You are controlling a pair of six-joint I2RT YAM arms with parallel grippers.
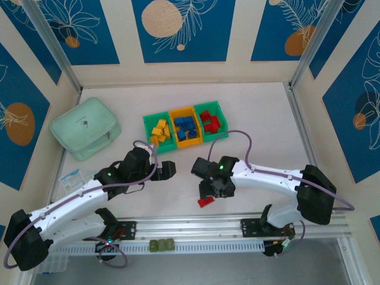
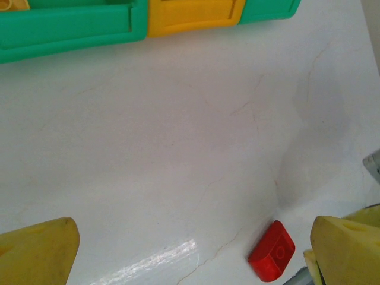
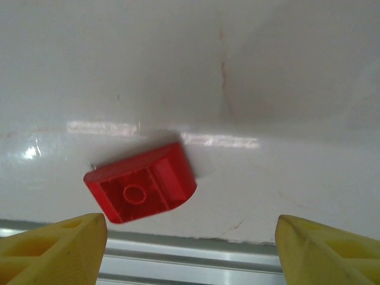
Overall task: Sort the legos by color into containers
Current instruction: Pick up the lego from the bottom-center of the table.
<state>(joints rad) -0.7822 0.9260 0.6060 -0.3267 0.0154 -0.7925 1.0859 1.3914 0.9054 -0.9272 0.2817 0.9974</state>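
Nearly done: small plastic lego bricks [image 1: 185,127] sorted into three open plastic bins [image 1: 181,110]. Remaining: one red curved plastic brick [image 3: 141,190], loose on white table [image 1: 267,119]. Right gripper [image 3: 190,231] and left gripper [image 2: 193,234] both spread, empty.

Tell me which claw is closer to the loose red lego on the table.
Right. The right claw hangs directly over the red lego, fingers spread either side without touching it; the left claw sits farther off to the lego's left.
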